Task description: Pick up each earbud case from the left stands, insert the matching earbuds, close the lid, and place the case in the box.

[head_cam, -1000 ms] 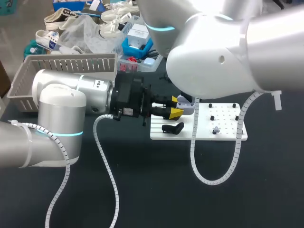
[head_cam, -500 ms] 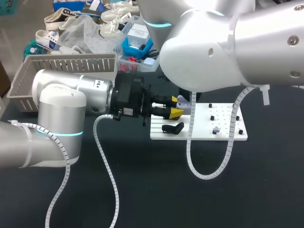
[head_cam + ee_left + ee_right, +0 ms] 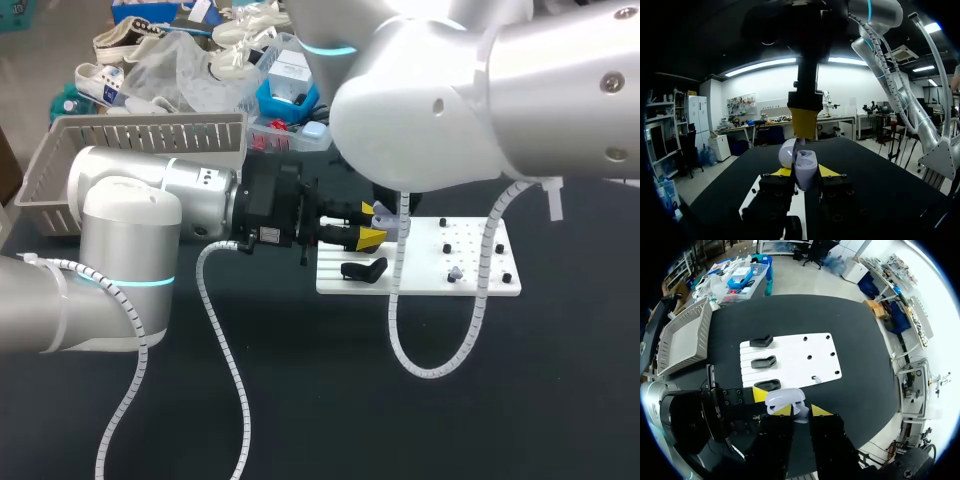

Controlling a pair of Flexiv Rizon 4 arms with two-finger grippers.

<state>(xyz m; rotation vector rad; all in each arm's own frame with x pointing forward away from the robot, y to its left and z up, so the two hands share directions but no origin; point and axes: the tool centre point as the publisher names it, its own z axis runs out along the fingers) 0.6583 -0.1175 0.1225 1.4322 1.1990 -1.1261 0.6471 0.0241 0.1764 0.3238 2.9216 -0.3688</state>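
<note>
My left gripper reaches in from the left and is shut on an open lavender earbud case, held just above the white stand board. In the left wrist view the case sits between the yellow tips with its lid tipped back. My right gripper comes straight down onto it from above. In the right wrist view the right gripper is shut on a small pale earbud directly over the case. In the head view my own right arm hides that gripper.
The board carries black stands along its left side and one small loose earbud near its right edge. A grey slatted basket stands at the back left. Bins and clutter line the far edge.
My right arm has shifted slightly to the left in the head view, its cable swinging with it. The left arm and the case have stayed put.
</note>
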